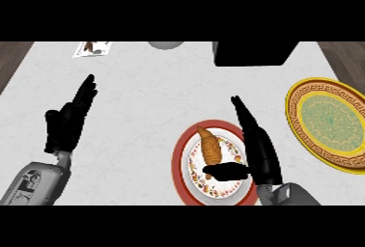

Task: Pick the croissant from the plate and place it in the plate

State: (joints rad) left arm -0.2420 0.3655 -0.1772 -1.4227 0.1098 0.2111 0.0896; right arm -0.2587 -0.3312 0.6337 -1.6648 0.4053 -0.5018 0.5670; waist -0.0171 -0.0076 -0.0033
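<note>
A brown croissant (210, 147) lies lengthwise on a red-rimmed patterned plate (183, 154) near the counter's front. My right hand (255, 144) stands just right of it over the plate's right side, fingers straight and pointing away, thumb reaching left across the plate just below the croissant's near end. The hand is open and nothing is in it. A yellow plate with a green centre (331, 123) sits at the right edge. My left hand (69, 120) rests open at the left, fingers up.
A black box-like object (255, 53) stands at the back, right of centre. A grey round object (166, 44) and a small printed card (93, 48) lie at the back left. Wood floor shows past both counter sides.
</note>
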